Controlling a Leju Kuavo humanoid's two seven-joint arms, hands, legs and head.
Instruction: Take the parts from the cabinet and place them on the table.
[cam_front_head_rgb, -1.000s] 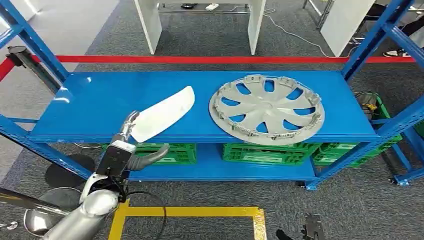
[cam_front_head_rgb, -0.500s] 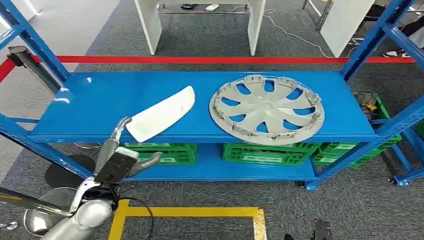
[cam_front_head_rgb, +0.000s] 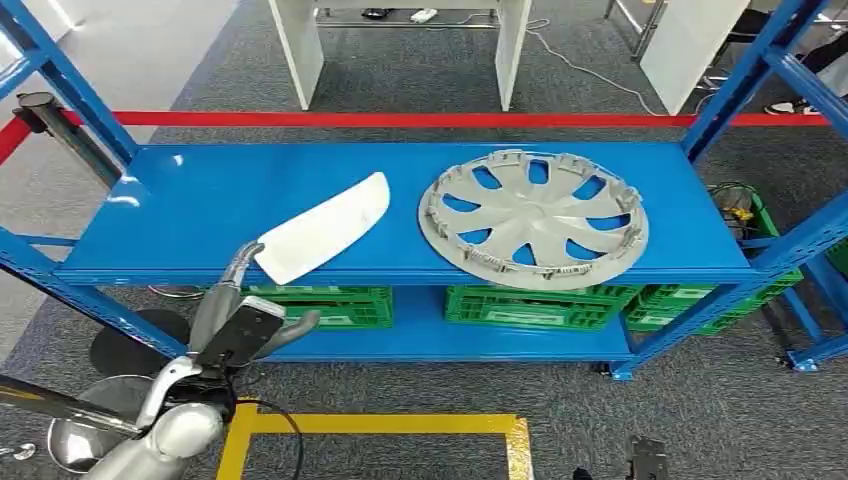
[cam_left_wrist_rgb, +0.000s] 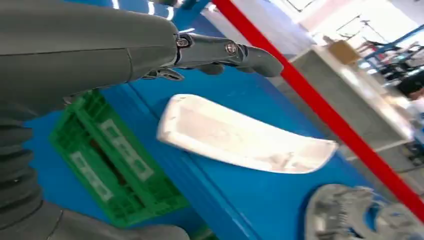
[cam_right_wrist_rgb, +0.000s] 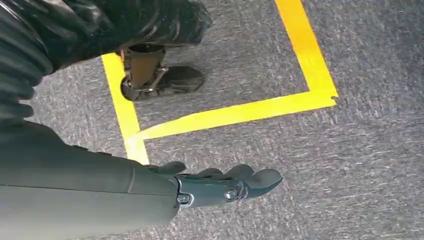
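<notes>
Reach stage | our left hand (cam_front_head_rgb: 243, 318) hangs empty, fingers spread, at 7 o'clock of white panel (cam_front_head_rgb: 322, 228) — overhanging shelf (cam_front_head_rgb: 180, 215) edge, easy to grip | right hand (cam_right_wrist_rgb: 220, 186) idle, empty — fingers loosely apart

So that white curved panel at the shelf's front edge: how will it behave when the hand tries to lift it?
The white panel looks like a thin, glossy, rigid shell, so it is probably light and keeps its shape. Its smooth surface may slip between the fingers. It lies close to the shelf edge, so a push could slide it.
</notes>
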